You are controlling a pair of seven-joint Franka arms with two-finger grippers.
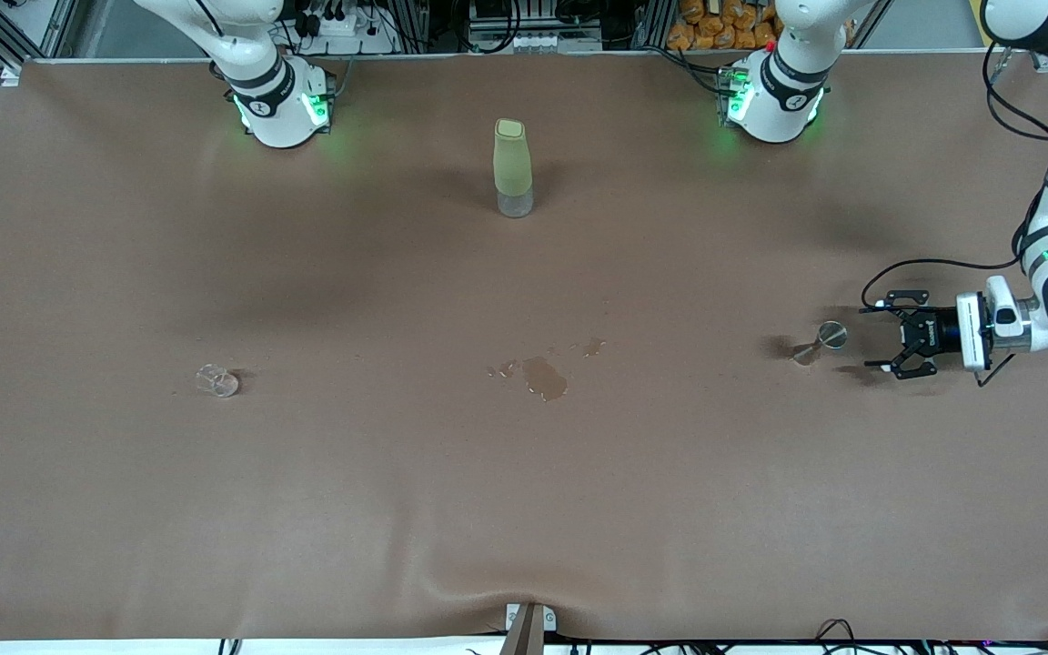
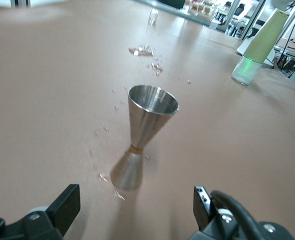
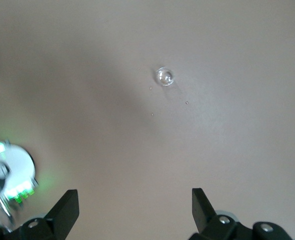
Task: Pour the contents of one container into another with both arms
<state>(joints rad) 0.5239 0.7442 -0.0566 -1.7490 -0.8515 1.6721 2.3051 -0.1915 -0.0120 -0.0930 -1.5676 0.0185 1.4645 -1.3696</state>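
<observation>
A steel double-cone jigger [image 1: 820, 343] [image 2: 146, 130] stands on the brown table toward the left arm's end. My left gripper [image 1: 883, 337] [image 2: 136, 200] is low over the table beside it, open, with the jigger just ahead of its fingertips and untouched. A small clear glass [image 1: 216, 379] [image 2: 153, 16] [image 3: 165, 76] sits toward the right arm's end. My right gripper [image 3: 134, 202] hangs high over the table, open and empty, mostly out of the front view. The right arm's base [image 1: 278, 100] shows at the table's edge.
A pale green bottle with a clear bottom [image 1: 513, 168] [image 2: 260, 45] stands upright mid-table near the bases. A wet spill [image 1: 542, 375] [image 2: 145, 51] marks the table's middle. The tablecloth bulges at the edge nearest the front camera.
</observation>
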